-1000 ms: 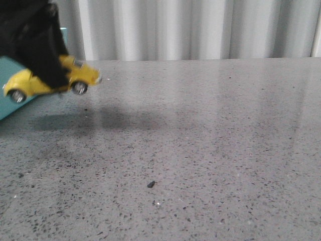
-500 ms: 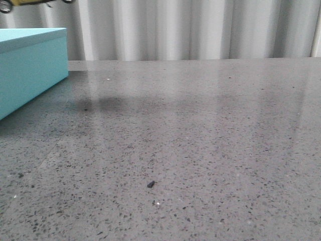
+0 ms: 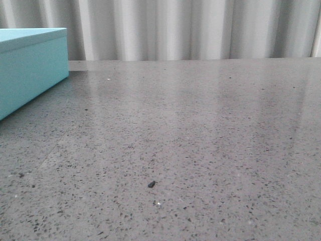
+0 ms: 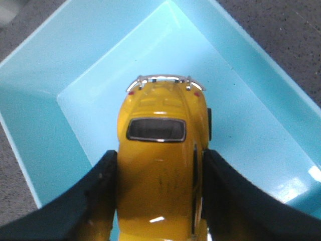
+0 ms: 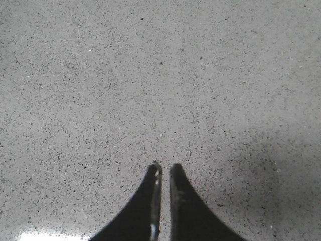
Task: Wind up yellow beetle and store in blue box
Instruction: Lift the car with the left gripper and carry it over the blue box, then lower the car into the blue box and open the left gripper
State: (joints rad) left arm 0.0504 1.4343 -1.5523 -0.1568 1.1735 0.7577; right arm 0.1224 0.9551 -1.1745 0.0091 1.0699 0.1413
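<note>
In the left wrist view my left gripper (image 4: 159,163) is shut on the yellow beetle (image 4: 159,165), its black fingers (image 4: 103,181) pressed on both sides of the car. The car hangs above the open inside of the blue box (image 4: 75,65); no lid shows on it in this view. In the front view only the box's side and top edge (image 3: 30,65) show at the far left; the car and left arm are out of that view. My right gripper (image 5: 165,170) is shut and empty over bare speckled table.
The grey speckled table (image 3: 200,140) runs back to a pale pleated curtain (image 3: 175,27). A small dark speck (image 3: 151,184) lies on the table near the front.
My left gripper has lifted the yellow beetle up and left out of the front view. The shadow it cast on the table is gone.
</note>
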